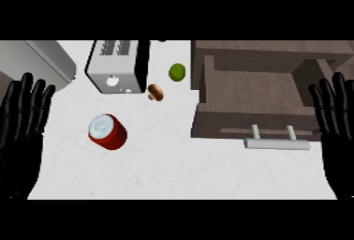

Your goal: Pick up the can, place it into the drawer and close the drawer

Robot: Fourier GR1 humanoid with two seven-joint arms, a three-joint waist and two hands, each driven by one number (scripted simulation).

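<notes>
- The left hand [24, 119] rests at the left edge and the right hand [336, 117] at the right edge, both with straight fingers, holding nothing.
- The red can [108, 132] stands on the white counter [180, 173], left of the open drawer [259, 101].
- Farther: a mushroom [156, 92], a lime [177, 71], a toaster [117, 65].

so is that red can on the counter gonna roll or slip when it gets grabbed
The red cylindrical can with a silver top stands upright on the white counter, so a nudge is unlikely to set it rolling. Its smooth, rounded side could slide between fingers. It looks rigid, so it probably won't dent or flop when lifted.
</notes>
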